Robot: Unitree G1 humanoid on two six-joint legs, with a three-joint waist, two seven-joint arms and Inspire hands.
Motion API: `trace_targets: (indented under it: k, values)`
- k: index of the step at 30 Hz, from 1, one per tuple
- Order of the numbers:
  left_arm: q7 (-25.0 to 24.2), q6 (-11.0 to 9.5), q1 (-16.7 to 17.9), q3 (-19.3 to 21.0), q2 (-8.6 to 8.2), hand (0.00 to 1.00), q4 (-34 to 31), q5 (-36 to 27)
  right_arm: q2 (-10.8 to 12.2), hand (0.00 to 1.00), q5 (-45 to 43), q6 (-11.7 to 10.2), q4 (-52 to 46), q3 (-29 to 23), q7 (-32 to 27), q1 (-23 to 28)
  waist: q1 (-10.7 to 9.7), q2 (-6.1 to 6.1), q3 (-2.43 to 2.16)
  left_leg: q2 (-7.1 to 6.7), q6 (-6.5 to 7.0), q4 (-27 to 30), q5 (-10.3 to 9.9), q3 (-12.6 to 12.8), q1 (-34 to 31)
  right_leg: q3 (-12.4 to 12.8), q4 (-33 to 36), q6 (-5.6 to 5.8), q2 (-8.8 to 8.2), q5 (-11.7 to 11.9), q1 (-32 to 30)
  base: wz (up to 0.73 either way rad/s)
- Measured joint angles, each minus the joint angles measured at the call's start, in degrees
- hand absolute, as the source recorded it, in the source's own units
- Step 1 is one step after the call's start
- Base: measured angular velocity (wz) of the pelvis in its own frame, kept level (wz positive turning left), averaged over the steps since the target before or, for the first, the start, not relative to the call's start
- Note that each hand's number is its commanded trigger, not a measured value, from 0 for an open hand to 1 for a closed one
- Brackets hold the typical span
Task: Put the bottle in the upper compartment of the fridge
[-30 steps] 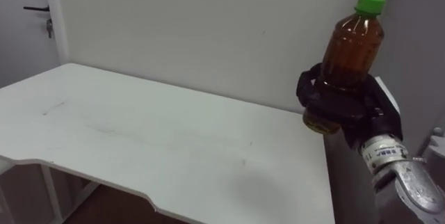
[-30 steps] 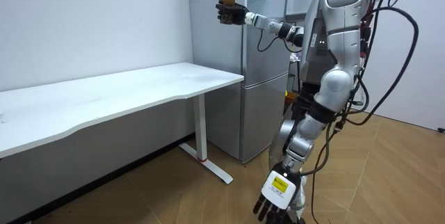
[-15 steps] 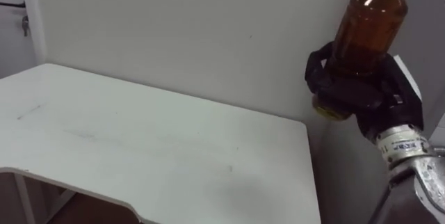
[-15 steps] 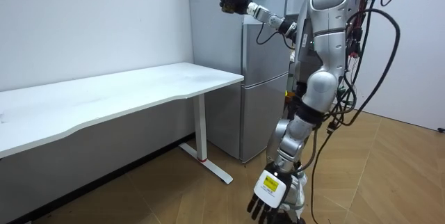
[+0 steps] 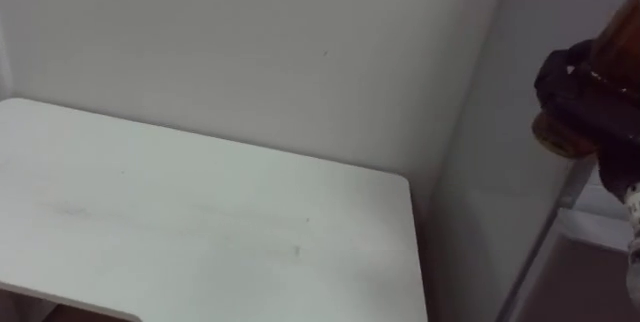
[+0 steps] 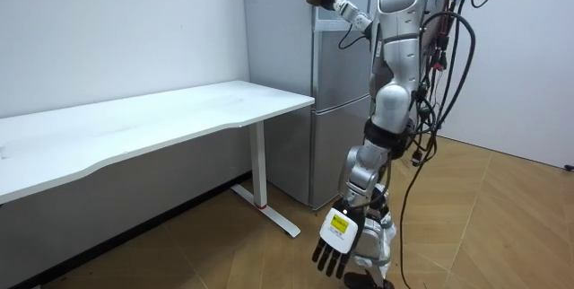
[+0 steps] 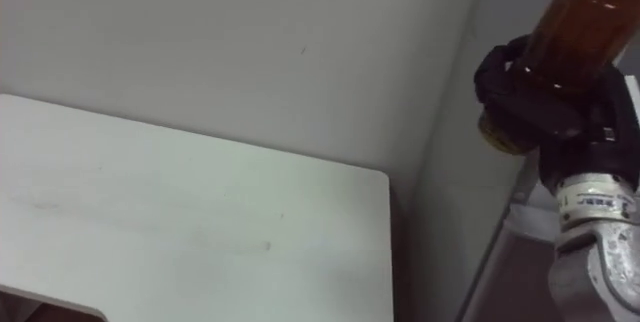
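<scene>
Right eye view: the bottle (image 7: pixel 590 12), filled with amber liquid, is held clearly tilted in the right hand (image 7: pixel 540 102). Its long axis runs diagonally, with the neck leaning well over toward the view's upper right and the top cut off by the upper edge. The hand's dark fingers are wrapped round the bottle's lower part, and the rounded base shows just below them. The bottle is held high in the air, off the far right corner of the white tabletop (image 7: pixel 150 212) and in front of the grey fridge (image 7: pixel 440 162). The fridge's tall side panel rises right beside the tabletop's end. A plain pale wall (image 7: pixel 250 42) runs behind the tabletop and meets the fridge at the corner. In the room view the robot stands upright facing the fridge, just past the tabletop's end, with its right arm raised to the upper part of the fridge. Whether the upper door is open cannot be made out. The left hand (image 6: pixel 332 253) hangs low beside the leg with its fingers loose, holding nothing.
</scene>
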Motion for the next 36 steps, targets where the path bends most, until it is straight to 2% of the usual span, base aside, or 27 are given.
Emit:
trace_targets:
  k: [3, 5, 6, 7, 15, 19, 25, 33, 36]
  values:
    - [0.0, -0.2, 0.1, 1.8, -0.12, 0.0, 0.2, 0.2, 0.0, 1.0, 0.3, 0.0, -1.7, -0.1, 0.6, 0.8, -0.5, -0.21, -0.14, 0.39, 0.09, -0.3, 0.0, 0.1, 0.1, 0.2, -0.8, -0.38, 0.61, -0.2, 0.0, -0.02]
    - [0.0, -0.3, 0.4, 2.7, -0.52, 0.0, 0.4, 0.2, 0.0, 1.0, 0.3, 0.0, -2.4, -0.1, 0.6, 1.1, -0.6, -0.2, -0.13, 0.72, 0.87, -0.3, 0.4, 0.4, 0.1, 0.3, -0.7, -0.44, 1.28, -0.3, 0.0, -0.07]
    - [0.0, -0.3, 0.6, 3.4, -0.78, 0.0, 0.4, 0.2, -0.2, 1.0, 0.2, 0.0, -2.5, -0.1, 0.4, 1.1, -0.8, -0.14, -0.12, 1.04, 2.4, -0.4, 0.5, 0.6, 0.1, 0.2, -0.7, -0.51, 1.57, -0.3, -0.1, 0.0]
    - [0.1, -0.3, 0.7, 4.0, -0.82, 0.0, 0.4, 0.2, -0.3, 1.0, 0.4, 0.0, -2.6, -0.4, -0.3, 1.2, -0.9, -0.24, -0.16, 1.15, 3.01, -0.4, 0.5, 0.6, 0.0, 0.2, -0.7, -0.8, 1.78, -0.5, -0.1, 0.0]
    - [0.5, -0.8, 1.5, 5.4, -1.38, 0.0, 0.3, 0.2, -2.0, 1.0, 0.3, 0.0, -2.5, -7.0, -6.5, 5.4, -1.1, -0.12, -0.08, 1.24, 3.03, -0.5, 0.5, 1.2, 0.1, 0.4, -0.5, -0.84, 1.86, -0.5, -0.1, -0.04]
    - [1.8, -0.9, 1.8, 5.7, -1.33, 0.0, 0.2, 0.2, -2.1, 1.0, 0.5, 0.0, -2.1, -7.1, -9.5, 6.5, -2.1, -0.19, 0.18, 1.24, 3.02, -0.5, 0.5, 1.4, 0.2, 0.1, -0.1, -1.21, 1.82, -0.7, -0.3, -0.04]
    - [4.1, -1.1, 1.8, 5.4, -1.36, 0.0, 0.0, 0.2, -3.0, 1.0, 3.1, 0.0, 1.7, -7.2, -13.1, 6.6, -2.1, -1.23, 0.33, 1.26, 2.94, -0.4, 0.6, 1.4, 0.1, -0.3, 1.4, -1.42, 1.62, -0.9, -1.2, 0.0]
    - [5.3, -1.4, 2.4, 5.5, -1.35, 0.0, -0.3, 0.2, -4.4, 1.0, 3.3, 0.0, 6.8, -7.1, -14.8, 6.6, -1.4, -1.14, 0.29, 1.22, 3.02, -0.6, 0.6, 1.4, -0.1, 0.1, 1.5, -1.43, 1.61, -0.9, -1.5, 0.0]
    - [5.2, -1.4, 2.4, 5.6, -1.45, 0.0, -0.6, 1.9, -4.4, 1.0, 3.3, 0.0, 8.4, -7.1, -14.8, 6.6, -0.8, -0.7, 0.03, 1.22, 3.02, -0.7, 0.6, 1.4, -0.3, 0.1, 1.6, -1.43, 1.64, -0.9, -1.7, 0.0]
